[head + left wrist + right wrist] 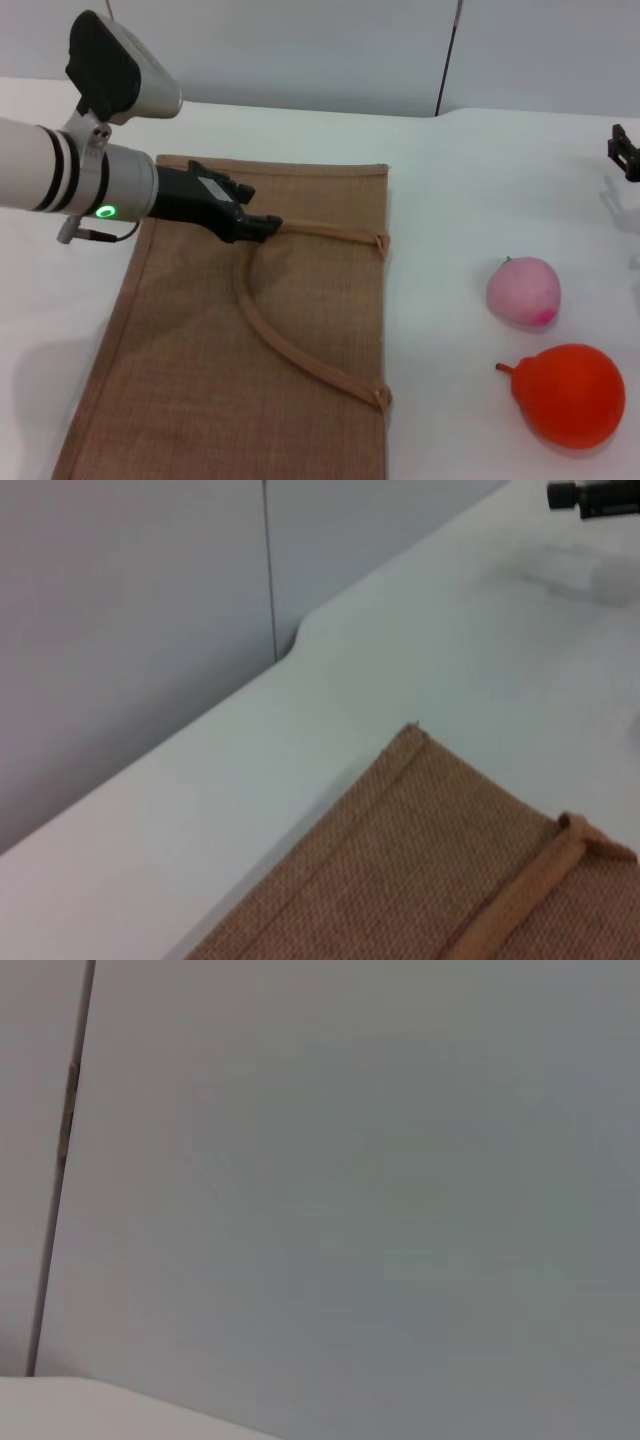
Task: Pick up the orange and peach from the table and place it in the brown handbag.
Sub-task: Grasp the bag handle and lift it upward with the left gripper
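Observation:
The brown handbag (300,340) lies flat on the white table, left of centre in the head view. Its corner and a handle also show in the left wrist view (440,850). My left gripper (262,226) is over the bag's far part, part open at the upper handle loop (300,355). The pale pink peach (523,291) sits on the table right of the bag. The orange (570,393) pear lies just in front of the peach, near the front right. My right gripper (625,155) is at the far right edge, well behind both fruits.
A grey wall with a vertical seam (448,60) stands behind the table. The table's back edge (420,112) runs just beyond the bag. The right gripper also shows far off in the left wrist view (595,495).

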